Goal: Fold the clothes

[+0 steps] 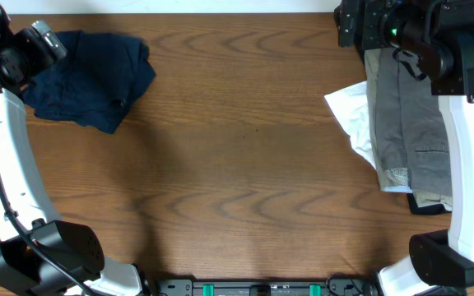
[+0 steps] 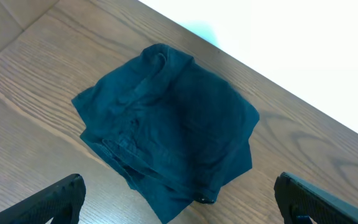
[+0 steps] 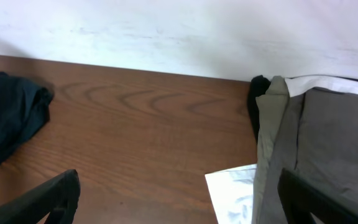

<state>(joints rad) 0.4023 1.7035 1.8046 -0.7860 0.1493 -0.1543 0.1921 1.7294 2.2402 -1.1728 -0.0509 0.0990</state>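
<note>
A dark navy crinkled garment (image 1: 89,78) lies bunched at the table's far left; it also shows in the left wrist view (image 2: 169,127) and at the left edge of the right wrist view (image 3: 8,118). My left gripper (image 2: 179,202) hangs above it, jaws wide open and empty. A folded grey garment (image 1: 406,123) lies on a white one (image 1: 350,111) at the far right, with a black one (image 1: 430,205) under them. My right gripper (image 3: 179,199) is open and empty above the stack's far-left edge.
The wooden table (image 1: 245,164) runs between the navy garment and the right stack. The arm bases (image 1: 48,255) stand at the front corners. A white wall (image 3: 179,31) lies behind the table's far edge.
</note>
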